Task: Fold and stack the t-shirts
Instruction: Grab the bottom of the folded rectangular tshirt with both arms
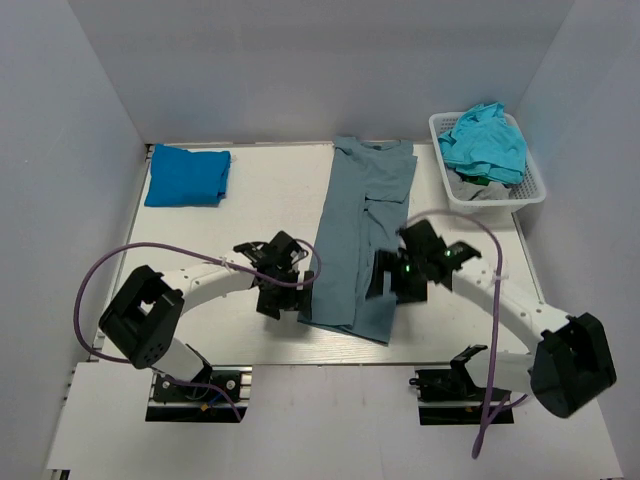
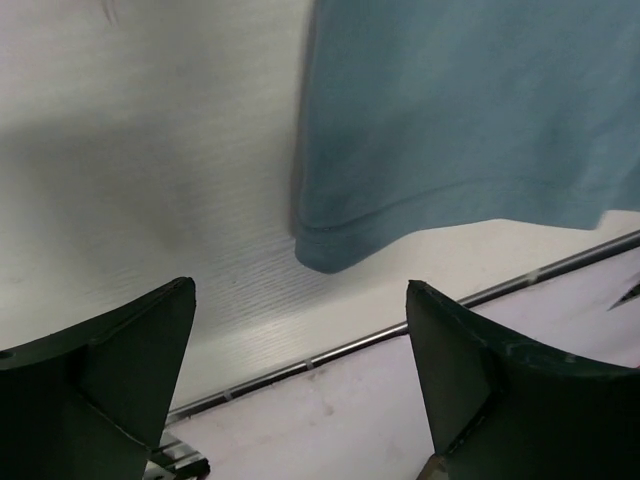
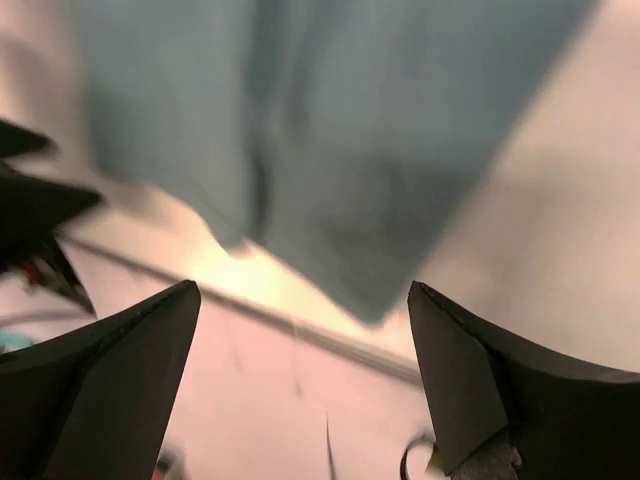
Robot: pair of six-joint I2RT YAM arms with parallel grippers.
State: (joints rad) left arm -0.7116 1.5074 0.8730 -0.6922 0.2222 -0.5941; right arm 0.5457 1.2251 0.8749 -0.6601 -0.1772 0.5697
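Note:
A large dusty grey-blue t-shirt [image 1: 360,235] lies folded lengthwise into a long strip down the table's middle, collar at the far end. Its near hem shows in the left wrist view [image 2: 470,110] and, blurred, in the right wrist view [image 3: 330,150]. My left gripper [image 1: 272,298] is open and empty just left of the hem's near corner. My right gripper [image 1: 385,283] is open and empty over the strip's right near edge. A bright blue t-shirt [image 1: 187,176] lies folded at the far left. Turquoise t-shirts [image 1: 486,142] are heaped in the basket.
The white mesh basket [image 1: 535,192] stands at the far right corner. White walls close in the table on the left, back and right. The table's near edge with a metal rail [image 2: 350,345] runs just below both grippers. A purple cable [image 1: 100,270] loops off the left arm.

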